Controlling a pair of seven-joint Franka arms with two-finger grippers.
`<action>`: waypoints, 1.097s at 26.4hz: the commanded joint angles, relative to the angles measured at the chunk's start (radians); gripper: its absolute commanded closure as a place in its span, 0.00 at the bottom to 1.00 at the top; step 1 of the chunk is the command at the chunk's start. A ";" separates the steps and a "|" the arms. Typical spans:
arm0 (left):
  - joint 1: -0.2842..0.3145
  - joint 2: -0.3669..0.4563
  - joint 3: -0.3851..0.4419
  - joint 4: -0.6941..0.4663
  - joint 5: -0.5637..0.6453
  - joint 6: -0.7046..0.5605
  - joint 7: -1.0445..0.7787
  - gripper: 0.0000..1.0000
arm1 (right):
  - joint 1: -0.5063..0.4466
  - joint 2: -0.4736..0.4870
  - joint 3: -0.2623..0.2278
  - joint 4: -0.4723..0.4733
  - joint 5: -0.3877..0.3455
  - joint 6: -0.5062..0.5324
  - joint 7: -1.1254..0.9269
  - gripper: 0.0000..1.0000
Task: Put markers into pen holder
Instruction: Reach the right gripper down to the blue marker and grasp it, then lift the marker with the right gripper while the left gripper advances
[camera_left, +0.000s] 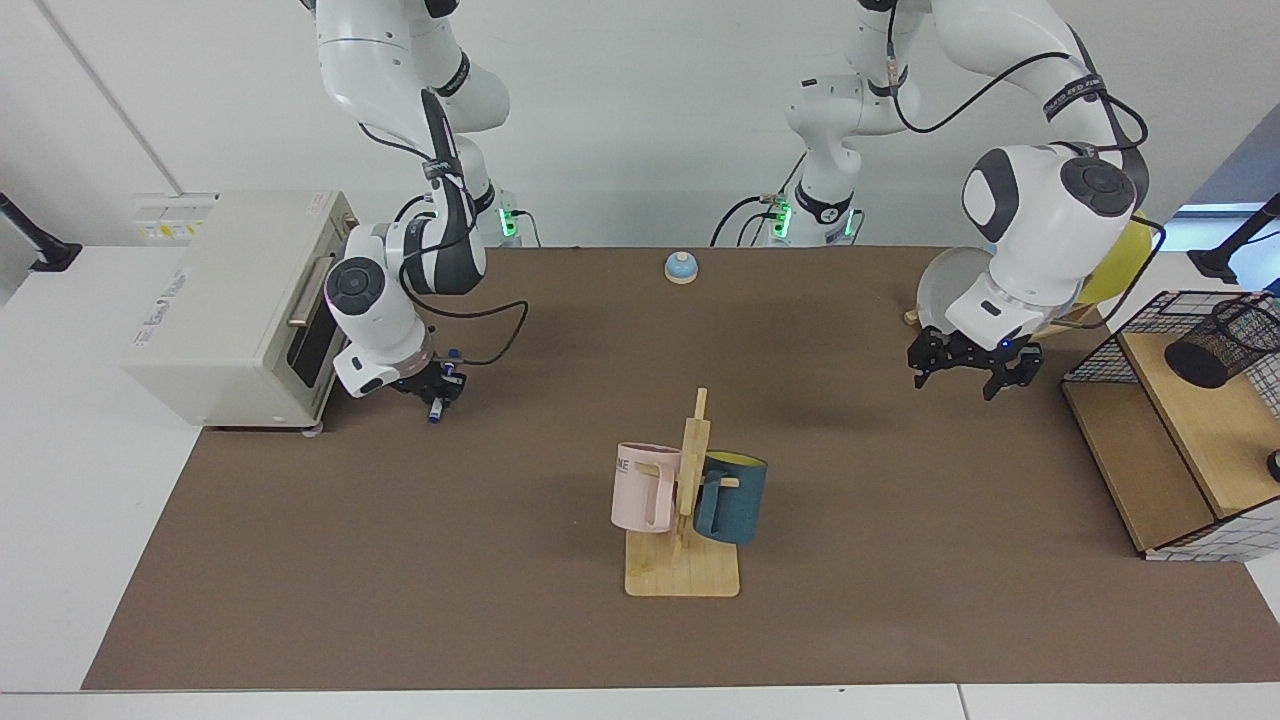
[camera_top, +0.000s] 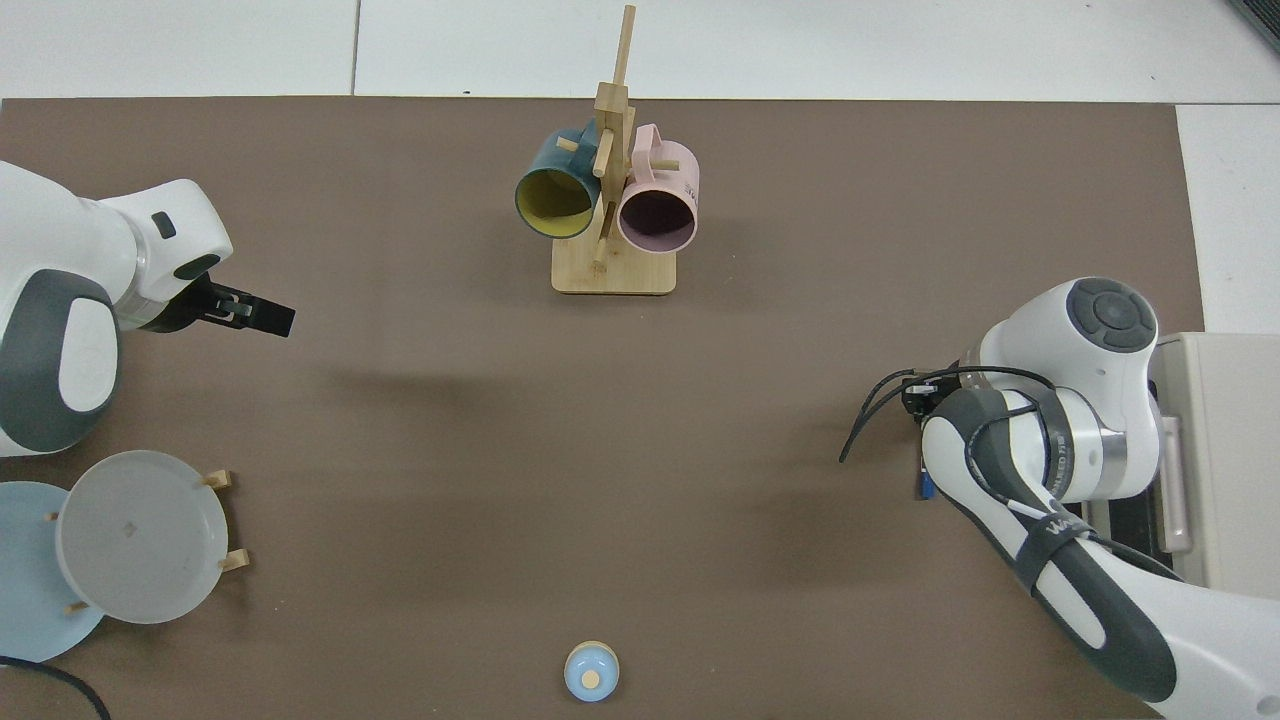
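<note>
Currently the right gripper (camera_left: 437, 385) is seen low at the mat's left side, beside the toaster oven (camera_left: 235, 300), fingers closed around the marker (camera_left: 436, 410). Before lifting, the grasp should be confirmed firm. Only the marker's blue ends and some white barrel are visible. The left gripper (camera_left: 968, 372) waits, fingers spread, near the far-right pen holder (camera_left: 1222, 343).
</note>
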 joint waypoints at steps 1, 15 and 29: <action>-0.005 -0.007 0.014 -0.015 0.006 0.010 0.234 0.00 | -0.001 0.006 0.004 0.001 0.011 0.027 0.024 1.00; -0.016 -0.012 0.019 -0.004 -0.060 -0.006 0.840 0.00 | 0.002 -0.017 0.007 0.188 0.149 -0.257 0.135 1.00; -0.068 -0.032 0.005 0.042 -0.060 -0.128 1.069 0.00 | 0.186 -0.077 0.008 0.344 0.389 -0.366 0.741 1.00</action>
